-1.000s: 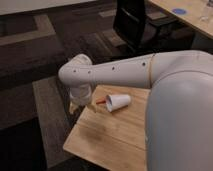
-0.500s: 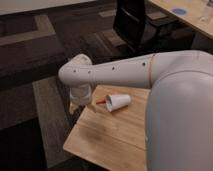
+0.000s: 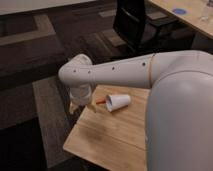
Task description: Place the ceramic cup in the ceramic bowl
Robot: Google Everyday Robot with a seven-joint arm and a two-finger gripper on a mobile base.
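The ceramic cup (image 3: 118,102) is small, white and tapered. It lies on its side on the wooden table (image 3: 107,135), rim toward the lower left. The ceramic bowl is out of view, perhaps behind my arm. My white arm (image 3: 125,72) reaches from the right across the table to its far left corner. The gripper (image 3: 76,106) hangs below the wrist at that corner, left of the cup and apart from it.
A small orange-red object (image 3: 101,100) lies just left of the cup. The table's left edge drops to dark carpet. A black office chair (image 3: 137,22) stands behind, and a second wooden table (image 3: 192,17) with a blue item is at the top right.
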